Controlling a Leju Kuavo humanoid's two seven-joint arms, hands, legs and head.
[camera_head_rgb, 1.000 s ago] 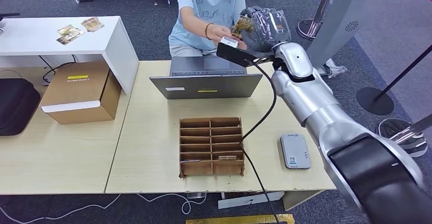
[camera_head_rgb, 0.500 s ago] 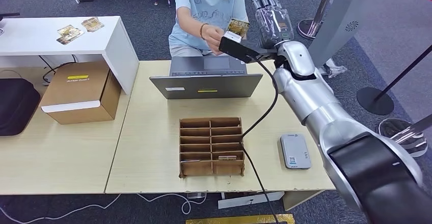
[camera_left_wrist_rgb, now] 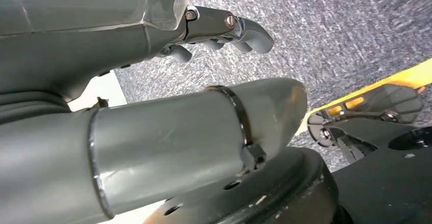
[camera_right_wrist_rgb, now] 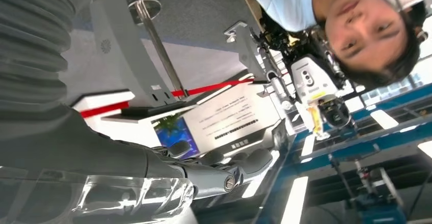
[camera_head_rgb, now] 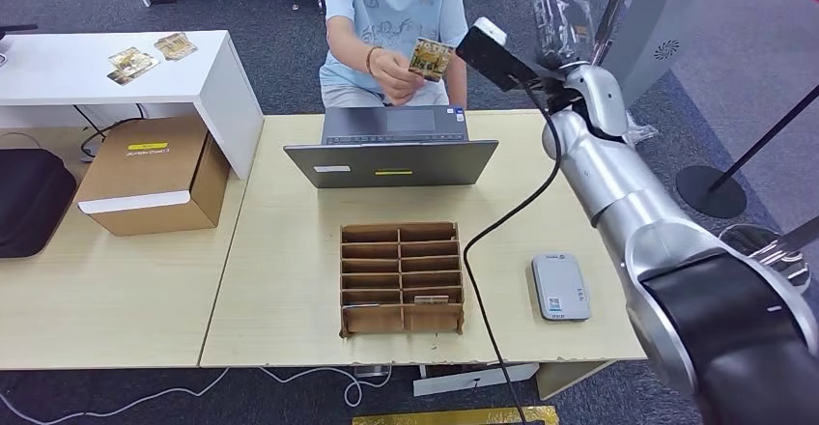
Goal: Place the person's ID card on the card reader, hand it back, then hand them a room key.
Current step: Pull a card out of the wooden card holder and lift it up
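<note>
Card w/ person, right robot hand raised and empty.
ID card (camera_head_rgb: 431, 58) is pinched in the person's hand (camera_head_rgb: 390, 70) at the far side of the desk (camera_head_rgb: 280, 280), beyond the laptop (camera_head_rgb: 391, 162); it lies left of and below the right robot hand (camera_head_rgb: 558, 5), a clear gap between. Card's long axis can't be told. Right robot hand: fingers straight, spread, holding nothing. Left robot hand (camera_left_wrist_rgb: 153, 25) hangs low over carpet, fingers nearly straight, nothing in it, so right is far nearer. Card reader (camera_head_rgb: 560, 288) sits near-right on desk; wooden slot tray (camera_head_rgb: 400, 277) mid-desk, probably w/ room keys. Key pickup likely comes next.
</note>
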